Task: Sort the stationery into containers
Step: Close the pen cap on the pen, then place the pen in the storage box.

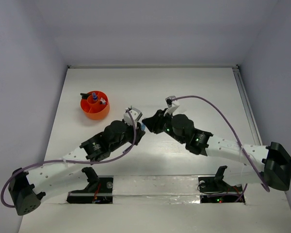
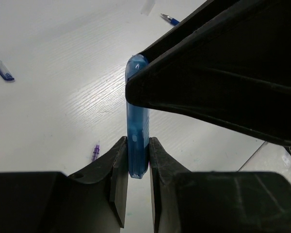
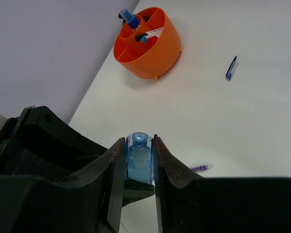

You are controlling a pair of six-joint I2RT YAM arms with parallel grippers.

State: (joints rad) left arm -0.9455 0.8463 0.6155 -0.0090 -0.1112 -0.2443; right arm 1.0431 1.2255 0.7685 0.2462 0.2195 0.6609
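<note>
A translucent blue marker (image 2: 137, 121) hangs above the middle of the table, gripped from both ends. My left gripper (image 2: 137, 158) is shut on its lower end. My right gripper (image 3: 139, 153) is shut on the rounded blue end (image 3: 139, 160), and its dark finger (image 2: 218, 73) covers the marker's top in the left wrist view. From above, the two grippers meet nose to nose at the marker (image 1: 142, 127). The orange cup (image 1: 95, 105) stands at the left rear of the table, with a blue-capped bottle (image 3: 129, 18) and a white pen (image 3: 150, 34) in its compartments.
Loose on the white table lie a small purple pen (image 2: 95, 151), a blue pen piece (image 2: 2, 70) and a blue pen tip (image 2: 170, 19). The right wrist view shows the blue piece (image 3: 231, 68) right of the cup (image 3: 150, 53). A grey wall stands behind it.
</note>
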